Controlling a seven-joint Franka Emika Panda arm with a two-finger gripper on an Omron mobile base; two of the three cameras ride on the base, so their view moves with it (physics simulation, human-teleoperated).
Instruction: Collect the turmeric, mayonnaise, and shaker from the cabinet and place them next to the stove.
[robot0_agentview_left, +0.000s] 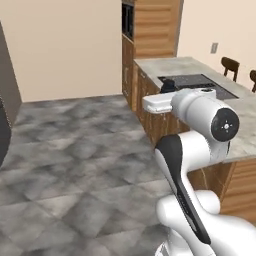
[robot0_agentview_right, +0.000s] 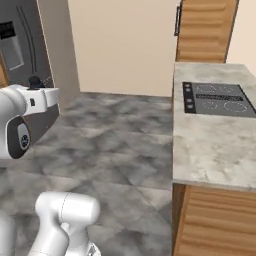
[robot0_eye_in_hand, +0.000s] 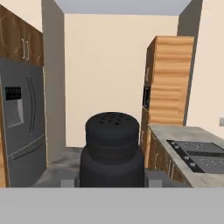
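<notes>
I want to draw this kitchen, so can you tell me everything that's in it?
shaker: one, black, held up close between the fingers, holes on top.
stove: one, dark grey with white rings, set in the counter.
counter: one, pale grey marble on wood.
fridge: one, grey, by the left wall.
tall cupboard: one, light wood, beyond the counter.
chairs: two, dark, behind the counter.
floor: grey tiles.
arm: one, white with dark joints.
</notes>
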